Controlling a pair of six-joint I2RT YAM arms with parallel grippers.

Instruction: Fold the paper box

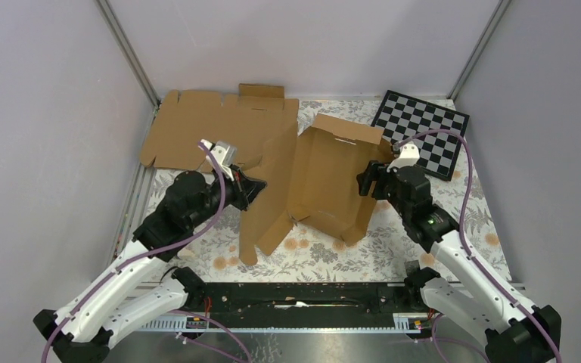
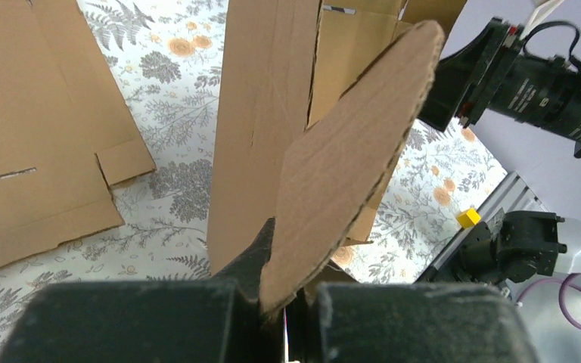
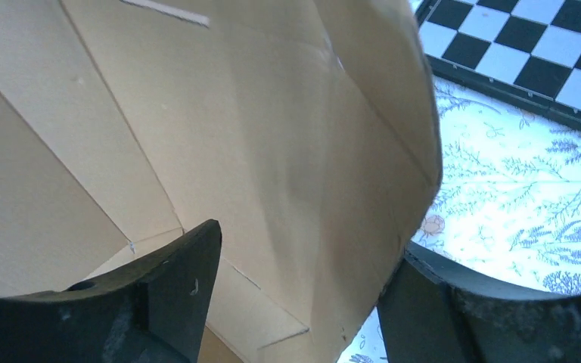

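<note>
The paper box [image 1: 325, 178], brown corrugated cardboard, stands half-formed in the middle of the table with its walls partly raised. My left gripper [image 1: 251, 187] is at its left side, shut on a rounded flap [image 2: 348, 174] that rises out of the closed jaws [image 2: 291, 310]. My right gripper [image 1: 369, 178] is at the box's right wall. In the right wrist view its jaws [image 3: 308, 246] stand open, one on each side of a curved cardboard wall [image 3: 234, 136]. The right finger [image 3: 439, 302] lies against the wall's edge, and the left finger [image 3: 174, 280] stays clear of it.
A second flat brown cardboard sheet [image 1: 212, 128] lies at the back left, partly under the box. A black-and-white checkerboard [image 1: 424, 132] lies at the back right. A floral cloth [image 1: 424, 249] covers the table; grey walls close in on three sides.
</note>
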